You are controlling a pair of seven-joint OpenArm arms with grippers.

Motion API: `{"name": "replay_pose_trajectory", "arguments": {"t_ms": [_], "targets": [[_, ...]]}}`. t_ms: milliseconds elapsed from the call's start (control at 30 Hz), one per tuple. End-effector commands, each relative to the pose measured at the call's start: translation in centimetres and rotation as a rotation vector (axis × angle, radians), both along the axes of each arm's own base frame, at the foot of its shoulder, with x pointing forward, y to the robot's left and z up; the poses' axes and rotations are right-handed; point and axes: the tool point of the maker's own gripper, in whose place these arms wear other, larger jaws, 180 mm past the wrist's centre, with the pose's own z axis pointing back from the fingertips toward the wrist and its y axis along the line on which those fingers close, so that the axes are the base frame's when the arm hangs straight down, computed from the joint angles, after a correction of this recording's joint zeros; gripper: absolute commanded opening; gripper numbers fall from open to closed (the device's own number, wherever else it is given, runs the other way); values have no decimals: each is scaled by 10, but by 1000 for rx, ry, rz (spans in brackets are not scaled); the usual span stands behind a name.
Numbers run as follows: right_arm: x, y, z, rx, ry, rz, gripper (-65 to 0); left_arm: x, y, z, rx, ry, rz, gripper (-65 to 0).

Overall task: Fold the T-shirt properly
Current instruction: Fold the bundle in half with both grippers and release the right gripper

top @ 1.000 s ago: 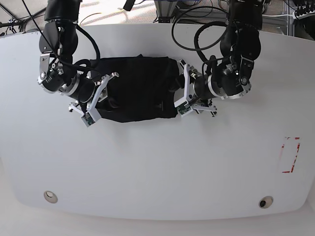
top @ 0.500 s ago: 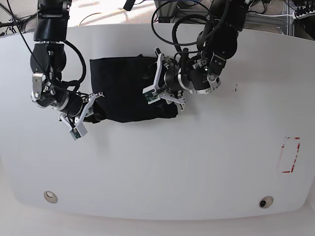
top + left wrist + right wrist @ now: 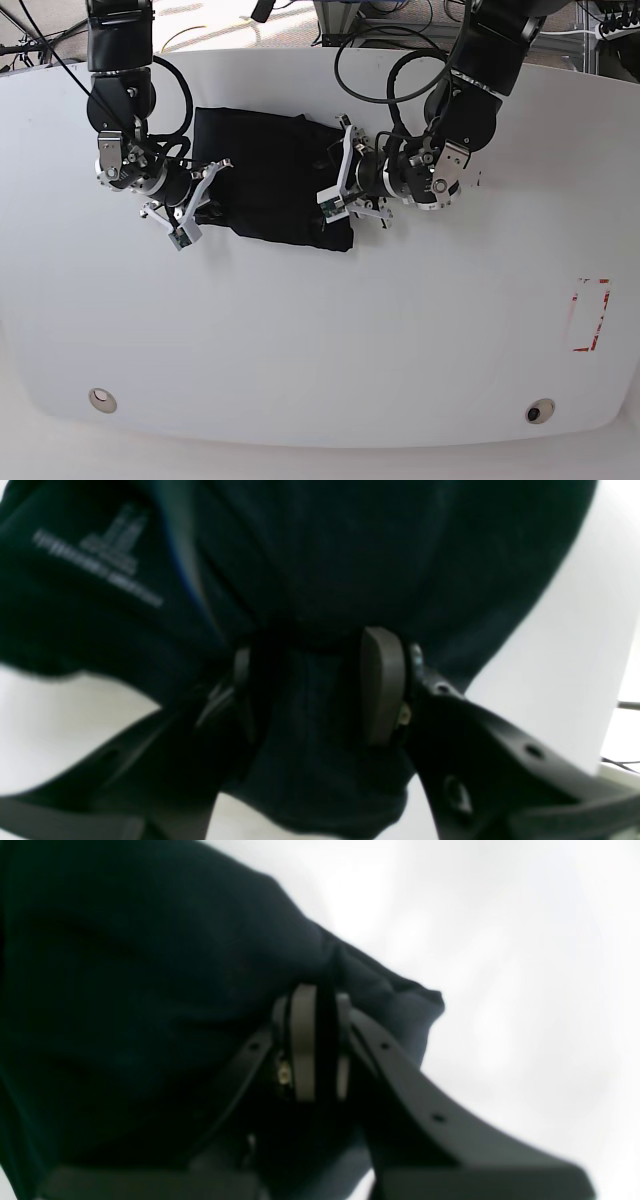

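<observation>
T-shirt: your soft black matte T-shirt [image 3: 270, 180] lies bunched on the white worktop [image 3: 330, 340], towards the far edge.
Left pincer [image 3: 310, 685]: you're clamping a thick fold of cloth.
Right pincer [image 3: 317, 1040]: you're pinching the shirt's edge, pads nearly together.

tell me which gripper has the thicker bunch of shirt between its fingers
The left gripper: its fingers stand well apart around a thick wad of the T-shirt. The right gripper pinches only a thin fold, fingers nearly touching.
</observation>
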Motion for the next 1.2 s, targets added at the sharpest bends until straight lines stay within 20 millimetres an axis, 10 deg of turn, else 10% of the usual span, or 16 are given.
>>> {"name": "replay_pose_trajectory", "arguments": {"t_ms": [0,333,767,1000,1167], "targets": [[-8,1,9,-21,-23,25,-604,13,19,-15,84,8,15,-399],[-59,41,6,54,14,-13,-604,73,49,6,175,-112,-24,-399],[-73,159,7,132,108,56,-604,123,63,92,189,-352,4,-399],[-57,159,26,143,48,62,-604,116,78,124,161,-428,87,-397],[-40,119,58,156,-19,-6,-604,82,62,114,104,-416,104,-394]]}}
